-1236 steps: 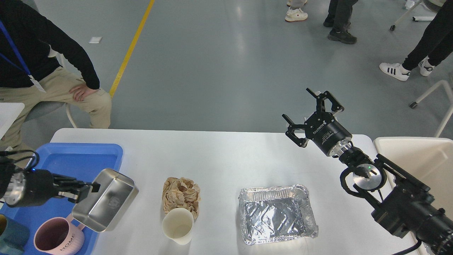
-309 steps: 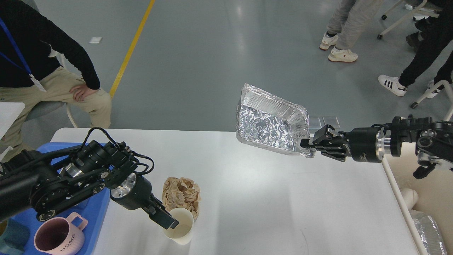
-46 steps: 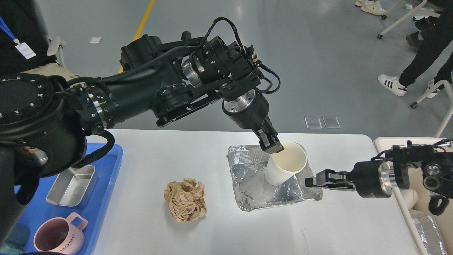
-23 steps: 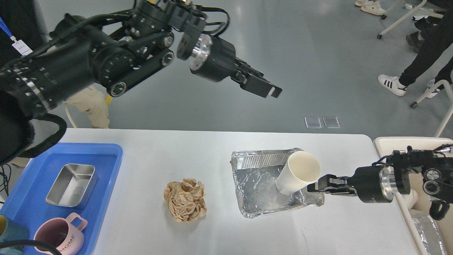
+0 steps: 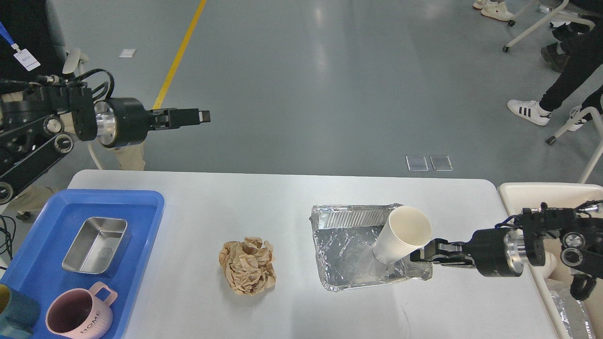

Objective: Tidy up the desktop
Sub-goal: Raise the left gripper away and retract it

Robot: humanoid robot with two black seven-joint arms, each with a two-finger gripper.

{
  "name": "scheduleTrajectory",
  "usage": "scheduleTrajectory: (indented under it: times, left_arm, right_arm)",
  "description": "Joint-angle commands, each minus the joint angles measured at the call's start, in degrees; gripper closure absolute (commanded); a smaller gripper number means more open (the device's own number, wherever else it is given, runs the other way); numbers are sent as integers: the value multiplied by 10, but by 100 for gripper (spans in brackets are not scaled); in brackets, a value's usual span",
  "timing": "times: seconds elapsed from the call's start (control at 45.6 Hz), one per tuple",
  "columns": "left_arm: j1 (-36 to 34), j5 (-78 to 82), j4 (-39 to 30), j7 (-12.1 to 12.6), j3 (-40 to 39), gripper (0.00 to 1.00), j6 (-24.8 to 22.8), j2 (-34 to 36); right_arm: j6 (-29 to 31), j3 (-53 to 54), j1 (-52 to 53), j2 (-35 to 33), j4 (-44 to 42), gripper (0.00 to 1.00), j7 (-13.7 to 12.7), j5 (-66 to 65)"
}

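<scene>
The desktop (image 5: 292, 202) occupies the lower half of the frame, spanning nearly its full width. At the right of centre, a crumpled foil tray (image 5: 351, 254) is held up above the desktop with a white paper cup (image 5: 401, 235) standing tilted inside it, mouth toward the upper right. The right gripper (image 5: 417, 256) enters from the right edge above the tabletop; its fingers are clamped on the tray's right rim, just below the cup. The left gripper (image 5: 200, 116) is in the upper left of the frame, raised above the floor beyond the table's far edge, pointing right; its fingers appear pressed together with nothing between them. A crumpled brown paper ball (image 5: 247, 266) lies on the desktop at lower centre, apart from the tray. At the lower left, a blue tray (image 5: 141, 207) holds a steel container (image 5: 96, 246) and a pink mug (image 5: 80, 318). A cream bin (image 5: 532, 193) stands at the right edge beside the table.
</scene>
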Motion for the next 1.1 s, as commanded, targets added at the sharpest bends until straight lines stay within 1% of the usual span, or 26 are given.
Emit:
scheduleTrajectory:
  times: [0.0, 0.153, 0.219, 0.285, 0.329, 0.504, 0.614, 0.68, 0.745, 0.811, 0.855, 0.921, 0.965, 1.074]
  left_arm:
    - [49, -8, -30, 42, -19, 3, 13, 51]
    - [65, -84, -34, 90, -10, 3, 17, 124]
    - [77, -107, -56, 108, -2, 3, 17, 160]
    - [97, -115, -83, 117, 13, 3, 16, 199]
    - [117, -114, -118, 117, 28, 3, 17, 238]
    - [159, -117, -234, 117, 47, 3, 17, 357]
    - [185, -124, -296, 117, 47, 3, 27, 409]
    - [192, -158, -323, 117, 48, 3, 40, 437]
    - [192, -240, -331, 108, 50, 3, 43, 457]
    - [192, -346, -331, 108, 50, 3, 48, 466]
    - [192, -398, -331, 103, 50, 3, 53, 469]
    - [192, -438, -331, 86, 52, 3, 76, 469]
    - [192, -452, -331, 74, 55, 3, 100, 468]
    - [192, -461, -330, 58, 71, 3, 141, 466]
  right_arm:
    - [-2, 1, -4, 0, 0, 100, 0, 0]
    - [-2, 2, -4, -1, 0, 100, 0, 0]
    - [-3, 2, -5, 0, 0, 100, 1, 0]
    - [-3, 2, -5, 1, 0, 100, 1, 0]
    - [-3, 3, -5, 1, 0, 100, 1, 0]
    - [-8, 4, -6, 3, 0, 100, 1, 0]
    - [-8, 4, -6, 3, 0, 100, 1, 0]
    - [-8, 4, -6, 3, 0, 100, 1, 0]
    - [-8, 4, -6, 1, 0, 100, 1, 0]
    - [-8, 4, -7, 0, 1, 100, 2, 0]
    - [-8, 3, -7, 0, 1, 100, 2, 0]
    - [-8, 3, -7, 0, 1, 100, 2, 0]
    - [-8, 3, -6, 0, 1, 100, 3, 0]
    - [-8, 4, -6, 1, 2, 100, 3, 0]
